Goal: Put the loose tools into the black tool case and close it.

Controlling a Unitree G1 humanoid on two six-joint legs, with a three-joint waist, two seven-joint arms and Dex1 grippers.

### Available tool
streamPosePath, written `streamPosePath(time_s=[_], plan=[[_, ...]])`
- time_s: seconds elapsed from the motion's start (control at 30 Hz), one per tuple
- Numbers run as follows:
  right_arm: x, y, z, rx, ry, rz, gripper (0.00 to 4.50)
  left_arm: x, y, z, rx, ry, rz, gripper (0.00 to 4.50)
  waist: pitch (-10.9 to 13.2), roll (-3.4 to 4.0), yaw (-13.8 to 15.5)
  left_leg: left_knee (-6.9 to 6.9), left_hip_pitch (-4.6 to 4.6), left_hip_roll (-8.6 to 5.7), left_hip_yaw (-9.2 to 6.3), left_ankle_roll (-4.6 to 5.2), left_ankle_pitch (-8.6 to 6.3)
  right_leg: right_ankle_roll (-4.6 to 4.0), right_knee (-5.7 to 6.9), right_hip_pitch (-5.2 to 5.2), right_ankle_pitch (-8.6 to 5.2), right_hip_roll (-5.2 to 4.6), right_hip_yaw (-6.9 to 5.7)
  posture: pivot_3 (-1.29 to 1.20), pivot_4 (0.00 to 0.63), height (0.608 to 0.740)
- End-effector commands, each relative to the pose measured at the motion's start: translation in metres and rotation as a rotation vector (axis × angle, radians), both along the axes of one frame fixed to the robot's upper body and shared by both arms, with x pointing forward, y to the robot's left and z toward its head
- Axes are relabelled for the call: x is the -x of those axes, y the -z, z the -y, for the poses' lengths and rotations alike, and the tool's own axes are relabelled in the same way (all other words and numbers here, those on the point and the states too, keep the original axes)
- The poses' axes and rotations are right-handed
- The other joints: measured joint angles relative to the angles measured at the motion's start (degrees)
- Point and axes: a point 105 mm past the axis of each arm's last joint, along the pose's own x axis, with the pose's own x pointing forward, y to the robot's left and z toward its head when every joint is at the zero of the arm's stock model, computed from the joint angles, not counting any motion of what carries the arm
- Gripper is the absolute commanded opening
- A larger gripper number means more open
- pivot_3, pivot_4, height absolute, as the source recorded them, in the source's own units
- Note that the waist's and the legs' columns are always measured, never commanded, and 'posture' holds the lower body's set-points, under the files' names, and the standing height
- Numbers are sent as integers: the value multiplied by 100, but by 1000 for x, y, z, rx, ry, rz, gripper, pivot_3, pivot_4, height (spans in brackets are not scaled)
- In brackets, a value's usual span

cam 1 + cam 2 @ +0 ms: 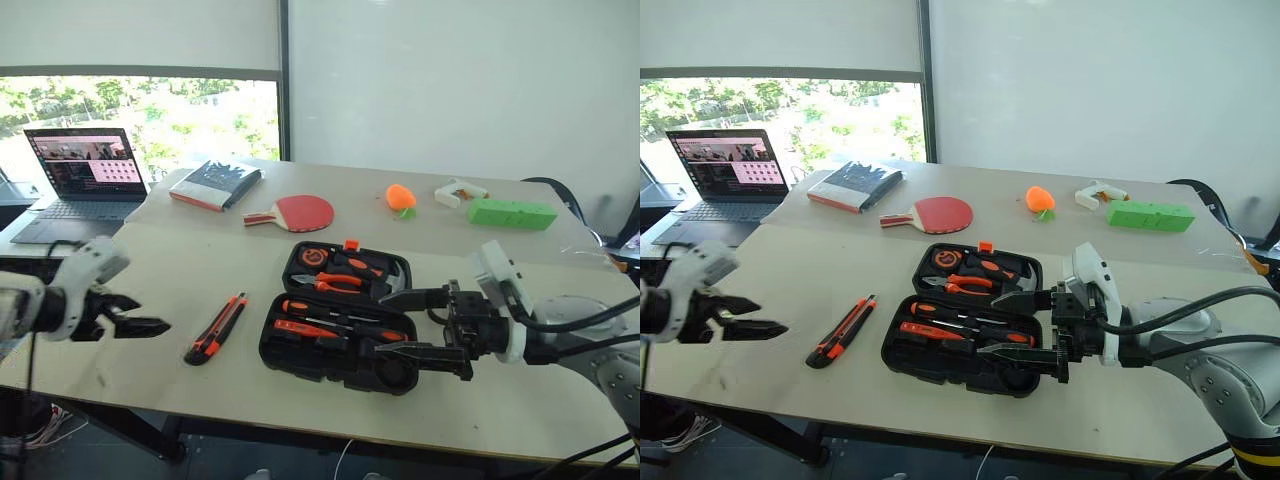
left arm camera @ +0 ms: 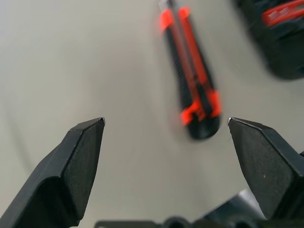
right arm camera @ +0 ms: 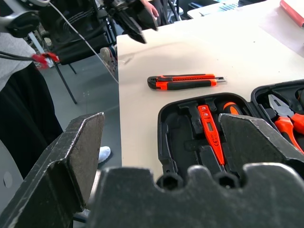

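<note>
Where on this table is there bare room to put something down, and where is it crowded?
Bare tabletop lies between the grey open laptop and the long black-and-orange utility knife, and along the near edge below the knife. Another bare strip runs between the red table-tennis paddle and the open black plastic tool case. It is crowded around the case, where the right gripper hovers.

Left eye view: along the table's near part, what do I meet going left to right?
Left gripper → utility knife → tool case → right gripper
</note>
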Motion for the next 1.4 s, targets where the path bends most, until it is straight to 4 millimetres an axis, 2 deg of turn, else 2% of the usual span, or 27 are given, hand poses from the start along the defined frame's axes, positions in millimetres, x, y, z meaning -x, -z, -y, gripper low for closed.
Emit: streamPosePath(time_s=[0.03,0.13,0.3,0.43,0.57,0.7,0.77,0.8,0.83,1.0,1.07,1.17,1.23,1.3,1.33,1.4], plan=[[9,-6,-3,-16,-14,24,4500,-17,5,21,-26,-16,-49,4455,0,-2,-3,1,-2,-2,0,0,0,0,0,-1,0,1,-2,0,150,736],[10,-4,-6,-26,2,28,4500,-27,11,38,-31,6,-101,4455,0,-5,-21,2,-6,-4,2,0,0,1,-1,-2,0,4,-1,0,150,736],[11,0,-10,-49,36,37,4500,-35,26,52,-92,52,-180,4455,1,-6,-79,-1,-5,-4,-8,1,0,1,1,-8,0,7,9,0,150,736],[13,2,-12,-71,62,36,4500,-39,39,47,-180,60,-216,4455,1,-6,-74,-1,-5,-4,-14,1,0,0,1,-8,0,7,8,0,150,736],[14,3,-12,-87,88,30,4500,-40,41,42,-185,49,-233,4455,2,-6,-70,1,-5,-4,-14,1,0,0,1,-7,0,6,9,0,150,736],[14,3,-12,-95,96,28,4500,-41,54,35,-199,32,-265,4455,2,-6,-60,1,-4,-4,-14,1,0,1,1,-6,0,5,8,0,150,736],[14,2,-12,-96,99,30,4500,-40,59,38,-177,40,-281,4455,2,-6,-59,1,-4,-4,-14,1,0,1,1,-6,0,5,8,0,150,736],[14,2,-12,-96,100,31,4500,-40,61,39,-168,39,-285,3945,2,-6,-51,1,-4,-4,-14,1,0,1,1,-6,0,5,8,0,150,736],[13,2,-12,-96,101,32,4500,-41,63,40,-167,41,-287,3810,2,-6,-44,1,-4,-4,-14,1,0,1,1,-5,0,5,8,0,150,736],[12,0,-11,-94,105,36,4500,-42,68,39,-163,41,-293,1976,1,-5,-24,2,-3,-5,-13,1,0,1,0,-3,0,3,8,0,150,736],[11,0,-11,-94,106,38,4500,-44,68,37,-165,34,-285,1667,1,-5,-22,2,-2,-6,-13,1,0,1,0,-1,-1,3,8,0,150,736],[11,-1,-11,-93,106,40,4500,-57,58,25,-183,13,-213,1651,0,-4,-14,2,2,-6,-12,1,0,1,2,2,0,3,7,0,150,736],[12,-2,-10,-90,107,41,4500,-77,35,20,-212,57,-71,1649,1,-4,-13,3,4,-6,-8,1,1,0,4,3,0,4,6,0,150,736],[12,-2,-9,-86,107,40,4500,-90,8,25,-215,141,47,1649,5,-12,-12,4,0,-6,-2,-1,5,-5,4,-1,3,7,2,0,150,736],[12,-2,-9,-85,107,40,4500,-93,1,27,-214,167,68,1649,11,-22,-7,5,-2,-5,-1,-1,6,-6,4,-1,4,8,1,0,150,736],[12,-2,-8,-80,108,39,4500,-98,-20,45,-228,332,152,1649,12,-25,5,7,-14,-5,-2,-2,6,-6,-3,-5,4,7,-4,0,150,736]])
